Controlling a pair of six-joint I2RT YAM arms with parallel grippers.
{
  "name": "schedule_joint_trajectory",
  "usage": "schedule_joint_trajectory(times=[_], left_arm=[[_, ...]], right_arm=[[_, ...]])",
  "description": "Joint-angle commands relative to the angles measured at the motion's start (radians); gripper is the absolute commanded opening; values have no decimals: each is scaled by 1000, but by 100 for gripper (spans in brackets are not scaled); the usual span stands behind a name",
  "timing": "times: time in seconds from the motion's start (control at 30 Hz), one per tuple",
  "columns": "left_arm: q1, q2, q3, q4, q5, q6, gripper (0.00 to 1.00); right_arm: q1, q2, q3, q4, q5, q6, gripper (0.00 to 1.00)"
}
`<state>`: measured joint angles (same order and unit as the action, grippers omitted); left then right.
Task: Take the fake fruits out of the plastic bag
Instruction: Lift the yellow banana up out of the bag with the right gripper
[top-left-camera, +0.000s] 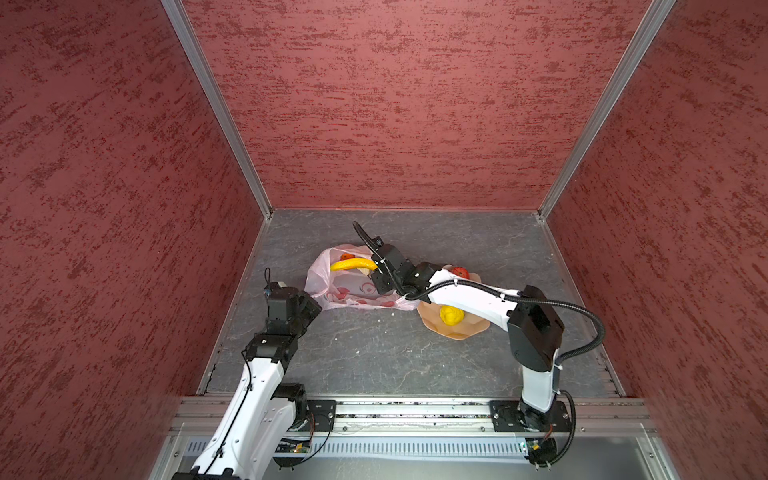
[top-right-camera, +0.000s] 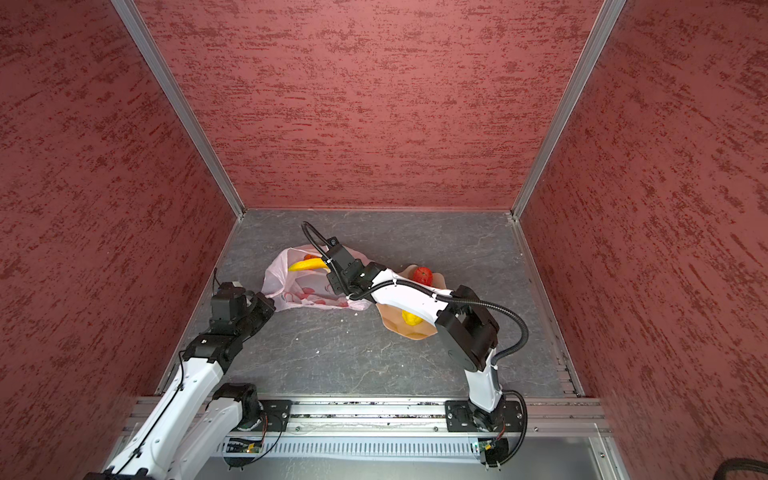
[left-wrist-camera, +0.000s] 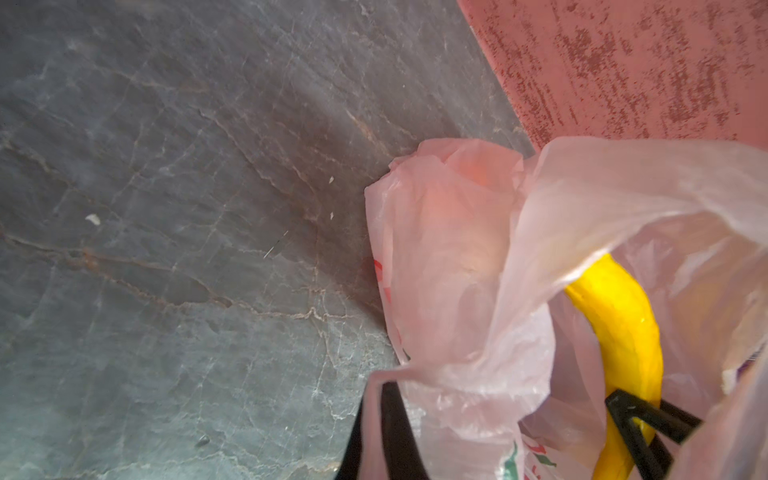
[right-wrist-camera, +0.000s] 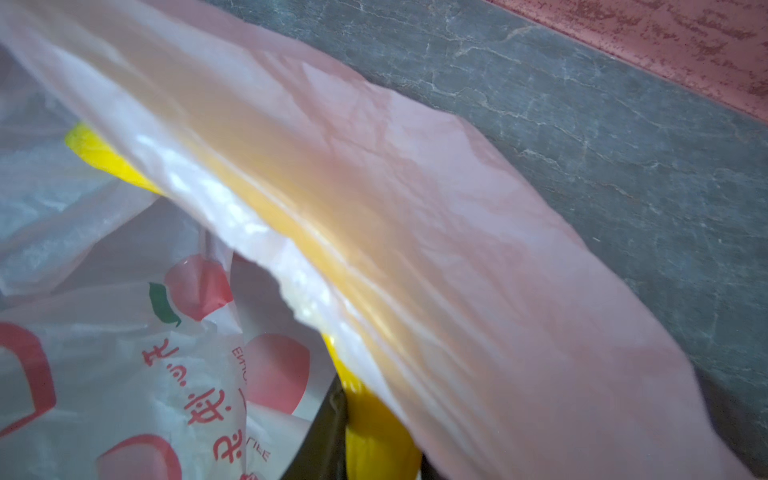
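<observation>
The banana (top-left-camera: 353, 264) is seen lying across the open mouth of the plastic bag (top-left-camera: 345, 293). Most of its length is bare in both top views, though in the right wrist view a fold of pink film is draped over part of it. The end of the banana nearest the plate is clamped between the closed jaws of the right gripper (top-left-camera: 375, 269). This hold is confirmed in the left wrist view, where black fingers (left-wrist-camera: 636, 440) are pressed against the yellow skin.

Just behind the banana an orange fruit (top-left-camera: 347, 257) is lodged inside the bag. The bag's near left edge is pinched by the left gripper (top-left-camera: 311, 306), whose jaws are shut with film wrapped over them.

Just beside the bag a tan plate (top-left-camera: 457, 332) is set on the table (top-left-camera: 374, 357). A red fruit (top-left-camera: 460, 272) and a bumpy yellow fruit (top-left-camera: 451, 315) are already laid on it.

The step in hand is judged to be the banana's removal: the grasp is made, but the fruit is not yet drawn clear. A lift up and out from under the draped fold is called for next, then a carry to a bare part of the plate. The bag should be held down by the left gripper so that it is not dragged along.
</observation>
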<state>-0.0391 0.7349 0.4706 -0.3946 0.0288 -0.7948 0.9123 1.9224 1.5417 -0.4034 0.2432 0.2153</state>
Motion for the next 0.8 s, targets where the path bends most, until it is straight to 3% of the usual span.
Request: schedule_joint_trajectory(times=[0.0,0.77], left_arm=[[20,22,39,42,5,46,0],[149,65,139,-19,80,109,0]], right_arm=[[7,-70,-20,52,-26,-33,20],[7,-198,-122,141,-80,-127,20]])
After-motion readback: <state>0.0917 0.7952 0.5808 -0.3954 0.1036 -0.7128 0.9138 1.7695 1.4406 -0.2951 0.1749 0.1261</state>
